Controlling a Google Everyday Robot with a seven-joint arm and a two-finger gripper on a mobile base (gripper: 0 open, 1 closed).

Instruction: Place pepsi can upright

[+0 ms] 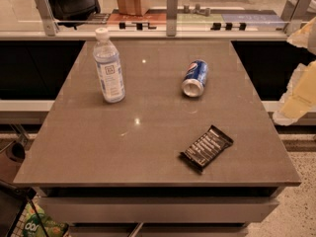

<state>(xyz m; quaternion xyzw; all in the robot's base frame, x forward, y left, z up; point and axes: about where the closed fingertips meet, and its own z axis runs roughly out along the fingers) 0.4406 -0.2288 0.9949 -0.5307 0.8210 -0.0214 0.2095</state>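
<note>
Three things on one table (94,152), one gripper (297,97).
One pepsi can (194,78) far right, one water bottle (109,69) far left, one dark snack bar (206,148) near right; the gripper off the right edge.

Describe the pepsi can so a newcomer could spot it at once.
On the brown table, look right of centre, towards the far edge; the gripper hangs off the table's right side. The pepsi can lies there on its side, blue with a silver end, unlike the upright water bottle and the flat dark snack bar.
</note>
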